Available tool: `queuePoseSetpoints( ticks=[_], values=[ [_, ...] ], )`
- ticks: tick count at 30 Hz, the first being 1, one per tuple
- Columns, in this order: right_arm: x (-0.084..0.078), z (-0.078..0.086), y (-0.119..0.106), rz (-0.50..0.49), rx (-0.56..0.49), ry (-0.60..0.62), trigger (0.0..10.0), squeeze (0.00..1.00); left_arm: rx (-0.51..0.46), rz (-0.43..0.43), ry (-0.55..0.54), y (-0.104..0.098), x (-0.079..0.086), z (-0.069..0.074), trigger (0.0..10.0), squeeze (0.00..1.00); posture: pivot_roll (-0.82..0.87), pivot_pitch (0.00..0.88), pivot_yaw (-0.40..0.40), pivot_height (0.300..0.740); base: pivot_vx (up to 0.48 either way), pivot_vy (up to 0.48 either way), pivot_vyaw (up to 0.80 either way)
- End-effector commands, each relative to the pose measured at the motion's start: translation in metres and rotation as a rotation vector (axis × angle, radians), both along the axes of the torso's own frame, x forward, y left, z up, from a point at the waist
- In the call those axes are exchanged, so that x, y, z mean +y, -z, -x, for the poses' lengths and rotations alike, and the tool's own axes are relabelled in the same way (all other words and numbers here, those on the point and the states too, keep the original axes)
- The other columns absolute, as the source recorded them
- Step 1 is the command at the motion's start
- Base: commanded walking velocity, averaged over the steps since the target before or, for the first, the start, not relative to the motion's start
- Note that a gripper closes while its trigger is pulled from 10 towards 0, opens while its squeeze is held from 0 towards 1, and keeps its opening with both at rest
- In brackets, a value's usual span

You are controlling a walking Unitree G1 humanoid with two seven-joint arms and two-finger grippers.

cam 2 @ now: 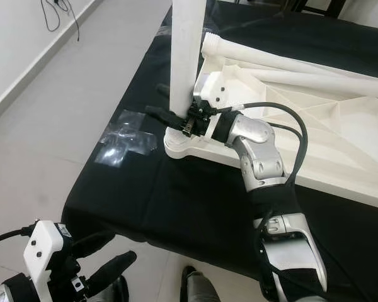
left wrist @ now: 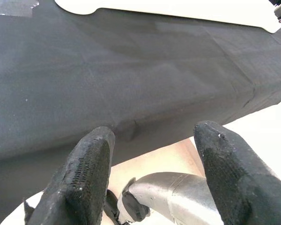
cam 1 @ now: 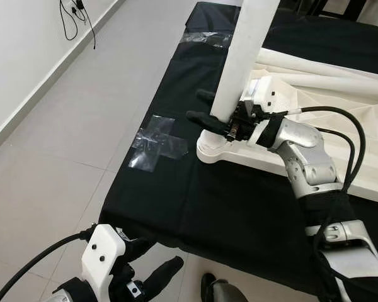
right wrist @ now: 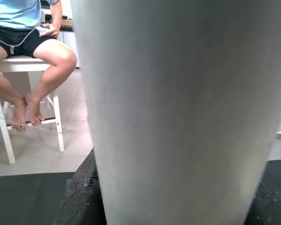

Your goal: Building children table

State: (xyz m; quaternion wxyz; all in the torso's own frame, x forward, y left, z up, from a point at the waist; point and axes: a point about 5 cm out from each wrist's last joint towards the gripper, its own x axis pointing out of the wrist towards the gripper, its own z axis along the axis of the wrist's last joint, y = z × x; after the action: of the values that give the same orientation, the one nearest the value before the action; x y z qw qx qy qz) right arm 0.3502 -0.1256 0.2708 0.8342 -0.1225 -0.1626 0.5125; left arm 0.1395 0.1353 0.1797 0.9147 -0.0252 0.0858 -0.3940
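Observation:
The white table top [cam 2: 340, 138] lies upside down on a black cloth [cam 1: 239, 207]. At its near-left corner a white table leg [cam 1: 242, 56] stands upright in its socket [cam 1: 209, 150]. My right gripper [cam 1: 208, 107] is shut on that leg just above the socket, one black finger on each side. In the right wrist view the leg [right wrist: 178, 112] stands close up between the fingers. My left gripper [cam 1: 154, 264] hangs open, low by the cloth's front edge, holding nothing; its pads [left wrist: 84, 178] show spread apart.
Two more white legs [cam 2: 315, 78] lie across the upturned top. Clear tape patches [cam 1: 154, 141] stick to the cloth left of the corner. Tiled floor [cam 1: 50, 176] and a wall with a cable [cam 1: 75, 19] lie to the left. A person sits on a white stool [right wrist: 33, 47].

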Motion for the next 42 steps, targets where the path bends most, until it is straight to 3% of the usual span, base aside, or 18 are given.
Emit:
queuePoseSetpoints(
  ticks=[1, 11, 17, 32, 38, 41, 42],
  values=[
    [-0.003, -0.002, 0.073, 0.149, 0.322, 0.059, 10.0, 0.0, 0.017, -0.011, 0.009, 0.002, 0.0, 0.003, 10.0, 0.0, 0.08, 0.354, -0.039, 0.74, 0.0, 0.0, 0.0],
    [-0.004, -0.006, 0.08, 0.197, 0.401, 0.108, 10.0, 0.0, 0.018, -0.011, 0.009, 0.003, 0.0, 0.003, 10.0, 0.0, 0.08, 0.354, -0.039, 0.74, 0.0, 0.0, 0.0],
    [-0.005, -0.009, 0.091, 0.244, 0.501, 0.179, 10.0, 0.0, 0.019, -0.008, 0.01, 0.003, -0.001, 0.004, 10.0, 0.0, 0.08, 0.352, -0.045, 0.74, 0.0, 0.0, 0.0],
    [-0.009, -0.012, 0.101, 0.212, 0.593, 0.267, 10.0, 0.0, 0.022, -0.005, 0.012, 0.002, -0.002, 0.006, 10.0, 0.0, 0.08, 0.352, -0.044, 0.74, 0.0, 0.0, 0.0],
    [-0.016, -0.014, 0.103, 0.114, 0.595, 0.42, 10.0, 0.0, 0.024, -0.007, 0.013, 0.002, -0.002, 0.005, 10.0, 0.0, 0.07, 0.355, -0.048, 0.74, 0.0, 0.0, 0.0],
    [-0.011, 0.006, 0.107, -0.033, 0.558, 0.661, 10.0, 0.0, 0.025, -0.006, 0.01, 0.003, -0.001, 0.005, 10.0, 0.0, 0.07, 0.353, -0.057, 0.74, 0.0, 0.0, 0.0],
    [-0.002, 0.02, 0.105, -0.143, 0.523, 0.782, 10.0, 0.0, 0.025, -0.008, 0.007, 0.003, -0.001, 0.005, 10.0, 0.0, 0.06, 0.351, -0.059, 0.74, 0.0, 0.0, 0.0]
  ],
)
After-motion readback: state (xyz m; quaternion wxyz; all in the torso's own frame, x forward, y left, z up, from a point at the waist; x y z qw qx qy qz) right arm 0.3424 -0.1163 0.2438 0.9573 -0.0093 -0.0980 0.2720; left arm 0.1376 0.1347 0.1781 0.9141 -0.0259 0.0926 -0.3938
